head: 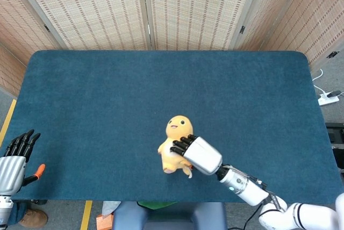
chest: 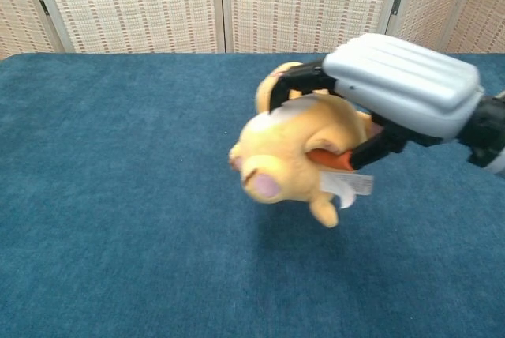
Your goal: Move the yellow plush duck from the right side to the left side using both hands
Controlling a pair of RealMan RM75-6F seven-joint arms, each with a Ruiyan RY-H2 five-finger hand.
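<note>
Duck: the yellow plush duck (head: 174, 143) is a rounded, soft toy with a small head, a plump body and stubby feet; its face shows a dark eye and a short mouth line in the head view.
Duck markings: the chest view shows a pinkish pad on the sole of one foot (chest: 263, 185), a paler patch on the belly and a white fabric tag (chest: 351, 186) hanging at its rear.
Duck position: it sits near the middle of the table's width, close to the front edge, head pointing away from the robot; in the chest view it appears lifted clear of the cloth, with a shadow on the surface below it.
Right hand: the right hand (head: 199, 153) grips the duck from its right side, its dark fingers (chest: 293, 79) curled over the top of the body near the neck and an orange-tipped thumb (chest: 330, 159) pressed in underneath.
Left hand: the left hand (head: 14, 163) is at the table's front-left corner, well apart from the duck, fingers extended and holding nothing.
Table: the table (head: 107, 95) is covered in dark blue cloth.
Backdrop: woven folding screens (head: 145, 9) stand behind the far edge.
</note>
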